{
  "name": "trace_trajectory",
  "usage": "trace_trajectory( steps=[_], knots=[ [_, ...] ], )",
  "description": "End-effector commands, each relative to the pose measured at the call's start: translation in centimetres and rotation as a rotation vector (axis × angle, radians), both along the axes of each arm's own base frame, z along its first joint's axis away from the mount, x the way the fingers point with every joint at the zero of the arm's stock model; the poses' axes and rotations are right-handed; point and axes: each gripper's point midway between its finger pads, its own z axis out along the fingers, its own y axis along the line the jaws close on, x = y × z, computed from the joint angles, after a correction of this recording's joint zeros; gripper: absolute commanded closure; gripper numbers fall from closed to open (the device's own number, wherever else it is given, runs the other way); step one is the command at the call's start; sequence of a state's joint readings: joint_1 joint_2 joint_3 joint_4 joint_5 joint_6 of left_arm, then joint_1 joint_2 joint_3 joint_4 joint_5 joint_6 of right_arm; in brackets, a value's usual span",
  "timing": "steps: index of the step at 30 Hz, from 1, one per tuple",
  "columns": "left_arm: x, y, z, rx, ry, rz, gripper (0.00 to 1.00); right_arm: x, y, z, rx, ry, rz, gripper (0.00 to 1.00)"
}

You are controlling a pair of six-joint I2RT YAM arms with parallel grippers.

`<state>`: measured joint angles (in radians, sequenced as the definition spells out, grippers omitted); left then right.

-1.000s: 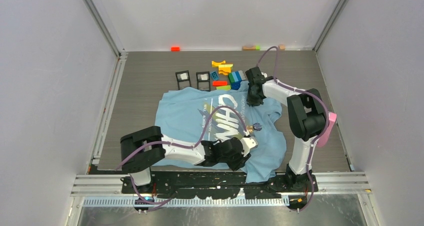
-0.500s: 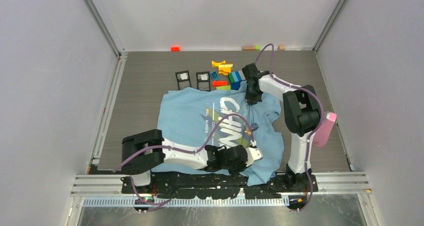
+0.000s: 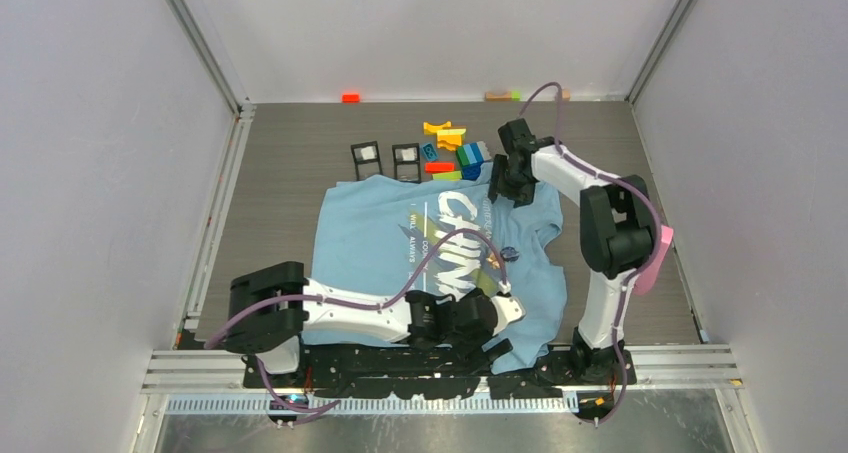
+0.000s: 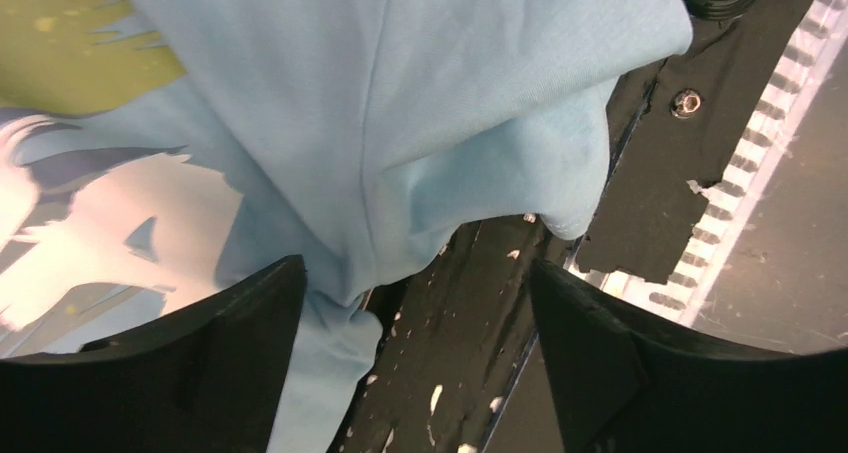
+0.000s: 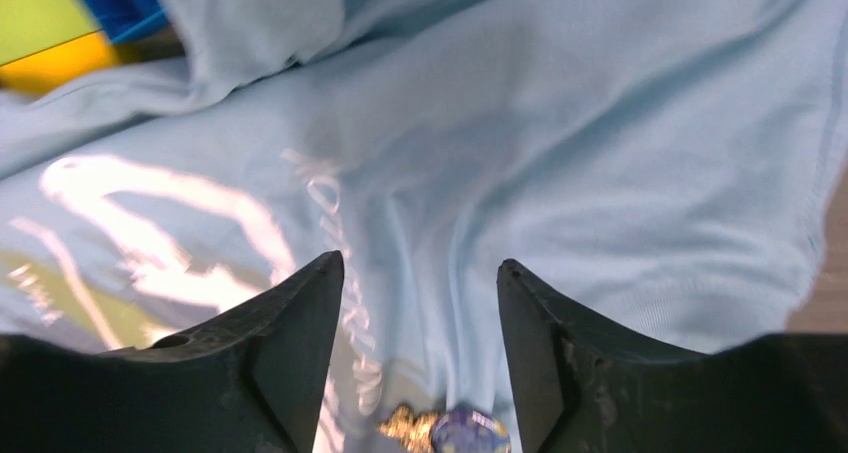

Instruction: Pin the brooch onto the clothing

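Observation:
The clothing, a light blue T-shirt with white lettering, lies spread over the table's middle with its hem past the near edge. The brooch shows as a tiny bluish round piece on the shirt's right chest. In the right wrist view the brooch has a gold bit beside it. My left gripper is open at the near hem; only shirt edge and black plate lie between its fingers, gripper. My right gripper stands open over the shirt's far shoulder, touching nothing, gripper.
Coloured toy blocks lie just beyond the shirt's far edge, next to the right gripper. Two small black frames stand behind the shirt. A red block sits at the back wall. The black base plate and metal rail run under the hem.
Both grippers have gone from shut to open and let go of the shirt, which now lies flatter. The left gripper dropped back toward the near edge; the right lifted off the far shoulder.

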<state>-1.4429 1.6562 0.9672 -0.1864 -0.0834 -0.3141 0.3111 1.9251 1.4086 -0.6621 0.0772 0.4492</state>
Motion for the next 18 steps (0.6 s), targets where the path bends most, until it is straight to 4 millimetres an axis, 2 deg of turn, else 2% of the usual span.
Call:
trace_trajectory(
  steps=[1,4,5,6,7,8,9,10,13,14,15,18],
  knots=[
    [3.7,0.3,6.1,-0.117,-0.026,0.137,0.07,-2.4,-0.7,6.7,0.031,-0.106,0.013,0.32],
    [6.9,2.5,6.7,-0.138,-0.002,0.210,0.05,-6.2,-2.5,6.6,0.026,-0.080,-0.052,0.27],
    [8.5,3.8,6.4,-0.124,-0.002,0.260,0.05,-7.1,-2.8,7.2,0.036,-0.090,-0.074,0.25],
    [10.1,5.4,6.0,-0.097,0.002,0.317,0.05,-8.6,-3.6,6.2,0.027,-0.057,-0.095,0.24],
    [11.6,7.1,5.7,-0.069,0.006,0.376,0.05,-9.6,-4.1,6.8,0.036,-0.063,-0.119,0.23],
    [13.2,9.1,5.4,-0.040,0.006,0.452,0.05,-10.9,-4.8,5.8,0.027,-0.031,-0.142,0.22],
    [14.4,11.3,5.0,-0.004,0.002,0.524,0.04,-12.0,-5.3,6.3,0.032,-0.035,-0.170,0.21],
    [15.7,13.4,5.0,0.017,-0.015,0.599,0.04,-13.3,-5.8,5.5,0.021,-0.005,-0.191,0.21],
    [18.7,19.8,4.6,0.069,-0.036,0.831,0.00,-16.4,-7.9,5.2,-0.024,0.027,-0.273,0.21],
    [19.3,21.9,4.5,0.079,-0.027,0.907,0.00,-17.6,-8.6,4.7,-0.054,0.056,-0.293,0.21],
    [19.8,24.0,4.0,0.093,-0.012,0.987,0.00,-17.9,-8.8,4.8,-0.048,0.048,-0.322,0.21],
    [20.5,29.3,2.8,0.100,0.048,1.176,0.00,-19.2,-8.3,4.2,-0.006,0.087,-0.360,0.21]
  ],
)
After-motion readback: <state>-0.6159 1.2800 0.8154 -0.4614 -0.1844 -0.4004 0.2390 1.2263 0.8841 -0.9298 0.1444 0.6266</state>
